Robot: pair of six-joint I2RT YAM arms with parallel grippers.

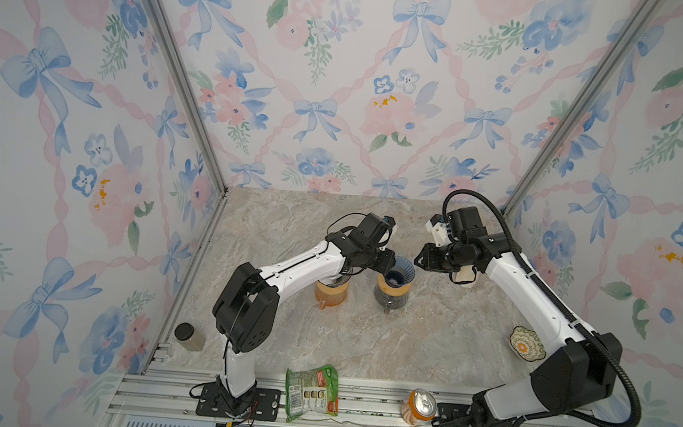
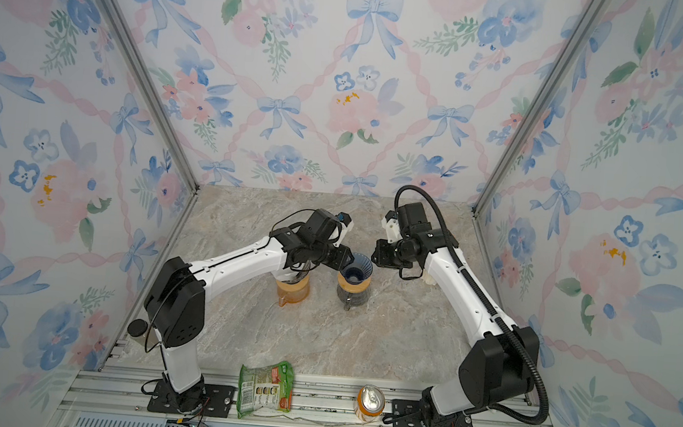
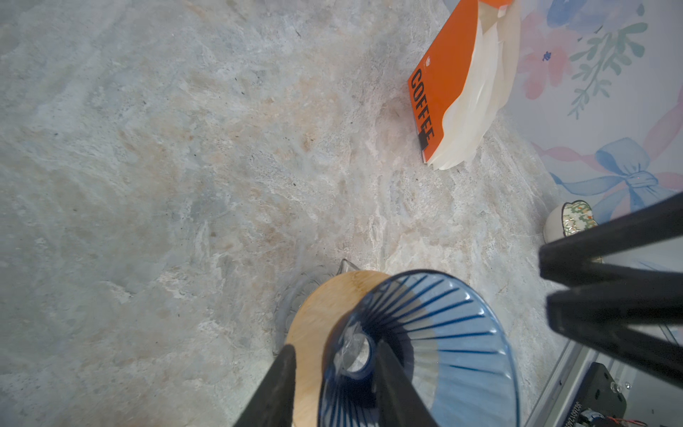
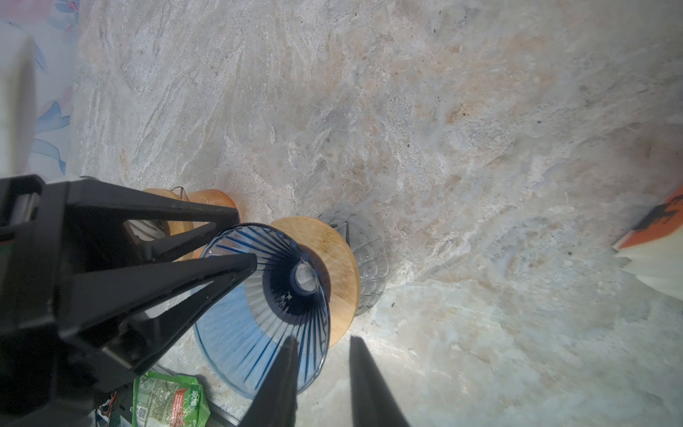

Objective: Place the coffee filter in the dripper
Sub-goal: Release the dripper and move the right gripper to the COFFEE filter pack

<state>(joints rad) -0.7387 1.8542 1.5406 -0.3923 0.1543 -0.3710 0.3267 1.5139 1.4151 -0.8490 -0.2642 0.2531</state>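
The dripper [image 1: 401,269] [image 2: 357,265] is a blue ribbed cone [image 3: 443,332] [image 4: 266,295] with a wooden collar, sitting on a glass carafe [image 1: 388,301] mid-table. My left gripper [image 3: 334,355] [image 1: 390,261] is open, one finger inside the cone and one outside over the collar. Open too, my right gripper [image 4: 323,345] [image 1: 417,260] hovers just outside the opposite rim with a clear gap. A stack of white coffee filters [image 3: 484,96] [image 4: 658,266] lies against an orange packet. I cannot make out a filter inside the cone.
The orange "COFFEE" packet [image 3: 439,85] lies near the right wall. An orange jug [image 1: 330,295] stands under the left arm. A patterned bowl [image 1: 525,343] sits at the right, a green snack bag [image 1: 311,391] and a can [image 1: 419,406] on the front rail, a jar [image 1: 188,336] front left.
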